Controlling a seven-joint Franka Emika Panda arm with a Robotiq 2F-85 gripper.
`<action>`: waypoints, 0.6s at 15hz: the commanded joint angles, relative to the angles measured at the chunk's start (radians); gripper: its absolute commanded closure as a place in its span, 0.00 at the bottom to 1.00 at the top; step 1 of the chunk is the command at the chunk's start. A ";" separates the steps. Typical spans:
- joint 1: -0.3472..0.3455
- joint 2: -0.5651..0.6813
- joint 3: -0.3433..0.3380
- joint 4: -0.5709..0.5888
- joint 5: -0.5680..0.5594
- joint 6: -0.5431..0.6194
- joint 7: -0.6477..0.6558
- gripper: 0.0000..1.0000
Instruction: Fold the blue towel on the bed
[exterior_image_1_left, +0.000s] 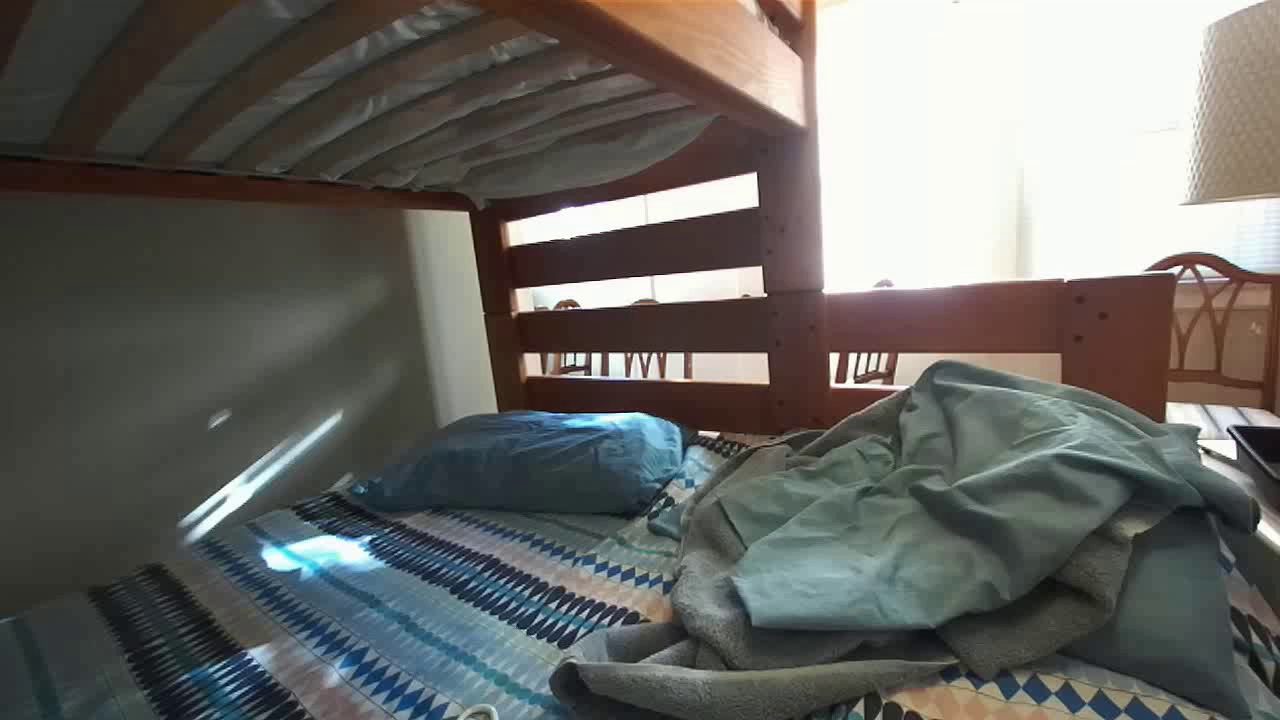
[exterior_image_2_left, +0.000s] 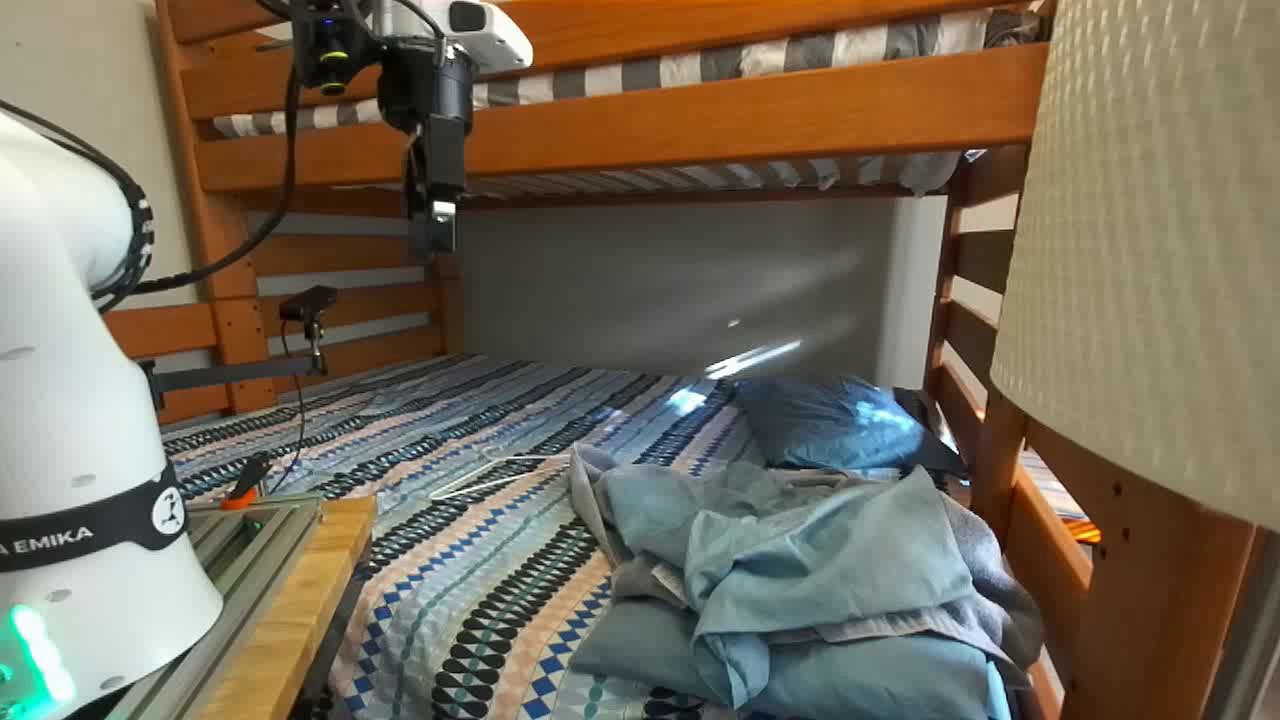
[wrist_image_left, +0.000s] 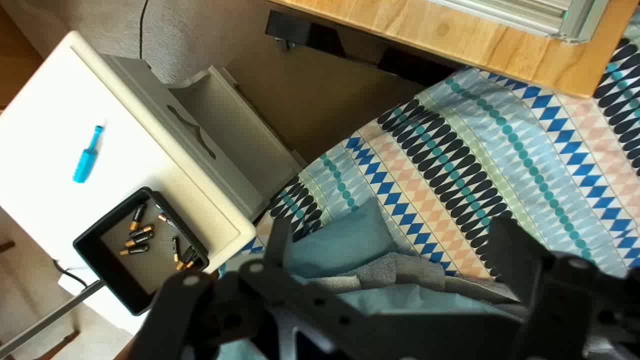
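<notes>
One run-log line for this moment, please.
blue towel: heaped and rumpled on bed | gripper: open, empty, raised clear of towel | status: not yet folded

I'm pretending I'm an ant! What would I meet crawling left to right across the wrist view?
Blue tool → batteries → open grey drawer → blue towel and striped bedcover, which overlap, so I can't say which of those two comes first.

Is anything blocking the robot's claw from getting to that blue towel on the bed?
Nothing visible does. In the wrist view the blue towel shows past the open gripper, whose own parts hide some of it. The upper bunk's rail, high up in an exterior view, might call for care.
</notes>
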 joint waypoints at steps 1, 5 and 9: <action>0.003 0.001 -0.002 0.002 -0.002 -0.002 0.002 0.00; 0.003 0.001 -0.002 0.002 -0.002 -0.002 0.002 0.00; -0.002 0.001 0.005 -0.003 -0.007 0.009 0.016 0.00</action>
